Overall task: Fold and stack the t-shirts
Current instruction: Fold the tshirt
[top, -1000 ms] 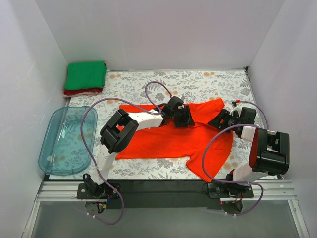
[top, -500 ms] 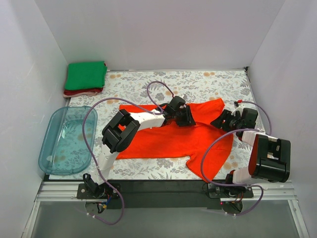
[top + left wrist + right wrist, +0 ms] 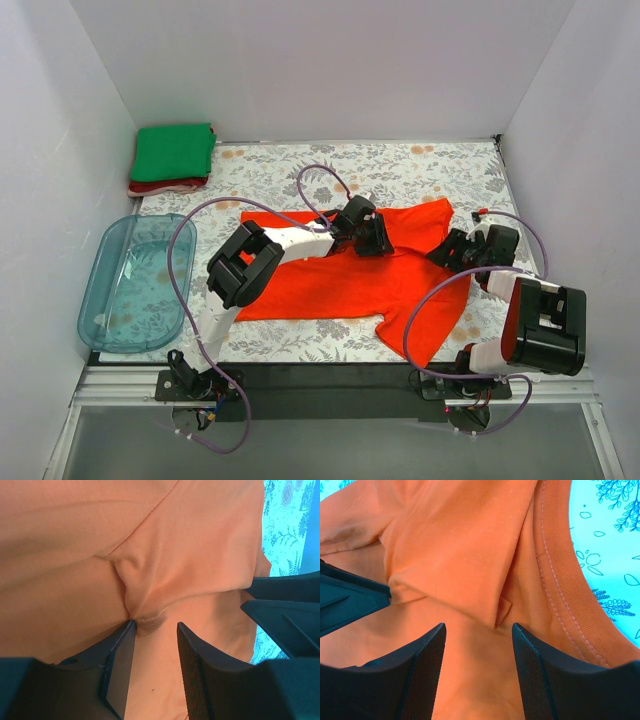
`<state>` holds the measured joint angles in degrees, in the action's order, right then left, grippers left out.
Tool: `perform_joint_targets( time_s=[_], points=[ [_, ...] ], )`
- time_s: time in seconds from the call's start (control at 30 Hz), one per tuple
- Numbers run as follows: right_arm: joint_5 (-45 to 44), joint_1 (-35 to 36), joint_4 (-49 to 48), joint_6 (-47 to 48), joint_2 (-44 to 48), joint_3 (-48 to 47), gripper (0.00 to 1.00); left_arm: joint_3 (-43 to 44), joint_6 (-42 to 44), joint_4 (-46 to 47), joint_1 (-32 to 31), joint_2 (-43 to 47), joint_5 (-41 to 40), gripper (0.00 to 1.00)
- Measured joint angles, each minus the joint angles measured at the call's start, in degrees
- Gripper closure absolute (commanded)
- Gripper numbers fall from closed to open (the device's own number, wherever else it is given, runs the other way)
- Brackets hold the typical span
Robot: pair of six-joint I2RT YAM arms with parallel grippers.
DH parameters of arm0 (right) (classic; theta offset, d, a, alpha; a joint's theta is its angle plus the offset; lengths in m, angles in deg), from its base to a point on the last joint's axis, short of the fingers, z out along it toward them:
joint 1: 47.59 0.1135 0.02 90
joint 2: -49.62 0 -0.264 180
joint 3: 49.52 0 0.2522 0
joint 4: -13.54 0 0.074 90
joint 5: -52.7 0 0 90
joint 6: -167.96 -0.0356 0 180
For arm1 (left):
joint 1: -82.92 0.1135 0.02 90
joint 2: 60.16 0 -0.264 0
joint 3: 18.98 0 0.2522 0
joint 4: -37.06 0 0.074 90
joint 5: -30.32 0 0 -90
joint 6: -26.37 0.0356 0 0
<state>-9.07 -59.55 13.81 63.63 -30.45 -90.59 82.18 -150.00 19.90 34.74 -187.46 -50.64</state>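
Note:
The bright orange-red t-shirt [image 3: 330, 280] lies spread on the patterned table. My left gripper [image 3: 378, 238] rests on its upper middle. In the left wrist view that gripper [image 3: 156, 625] is open, its tips pressed onto the cloth [image 3: 175, 540], which puckers at the left fingertip [image 3: 127, 630]. My right gripper [image 3: 446, 248] sits at the shirt's right side. In the right wrist view it [image 3: 478, 627] is open over a folded flap [image 3: 470, 545] next to the ribbed collar [image 3: 555, 555]. A green t-shirt [image 3: 173, 151] lies folded on a dark red one [image 3: 165, 186] at the back left.
A clear blue plastic tub [image 3: 135, 283] sits at the left edge of the table. White walls close in the table [image 3: 400, 170] on the left, back and right. Purple cables loop over both arms.
Both grippers' jaws have narrowed somewhat. My right gripper has shifted slightly toward the near edge along the shirt's side. The left gripper has barely moved.

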Motion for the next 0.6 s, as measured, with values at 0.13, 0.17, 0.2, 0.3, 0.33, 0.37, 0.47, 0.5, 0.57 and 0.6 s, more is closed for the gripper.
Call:
perform_joint_targets(
  time_s=[0.13, 0.17, 0.2, 0.3, 0.33, 0.37, 0.47, 0.5, 0.57, 0.6],
  points=[
    [0.1, 0.3, -0.1, 0.7, -1.0, -0.2, 0.39, 0.6, 0.0, 0.0, 0.0, -0.5, -0.1, 0.65],
    [0.1, 0.5, -0.1, 0.9, -1.1, -0.3, 0.40, 0.9, 0.1, 0.0, 0.0, -0.7, -0.1, 0.66],
    [0.1, 0.6, -0.1, 1.1, -1.2, -0.5, 0.41, 1.1, 0.1, 0.0, 0.0, -0.9, -0.2, 0.67],
    [0.3, 1.2, 0.0, 1.3, -1.9, -1.1, 0.44, 1.1, 0.4, -0.3, -0.1, -0.9, -0.7, 0.75],
    [0.3, 1.4, 0.0, 1.4, -2.1, -1.3, 0.45, 1.1, 0.6, -0.5, 0.0, -0.9, -0.9, 0.79],
    [0.4, 1.6, 0.0, 1.4, -2.2, -1.4, 0.46, 1.1, 0.7, -0.6, 0.0, -1.0, -1.1, 0.80],
    [0.5, 1.9, 0.0, 1.6, -2.2, -2.1, 0.50, 1.1, 1.0, -0.9, 0.0, -1.1, -1.4, 0.83],
    [0.5, 1.9, 0.0, 1.6, -2.2, -2.3, 0.51, 1.1, 1.1, -0.9, 0.0, -1.1, -1.6, 0.84],
    [0.5, 1.9, 0.0, 1.7, -2.2, -2.8, 0.56, 1.1, 1.2, -1.0, 0.0, -1.1, -1.7, 0.86],
    [0.5, 1.9, 0.0, 1.7, -2.2, -3.0, 0.58, 1.1, 1.3, -1.0, 0.0, -1.1, -1.8, 0.86]
  ],
)
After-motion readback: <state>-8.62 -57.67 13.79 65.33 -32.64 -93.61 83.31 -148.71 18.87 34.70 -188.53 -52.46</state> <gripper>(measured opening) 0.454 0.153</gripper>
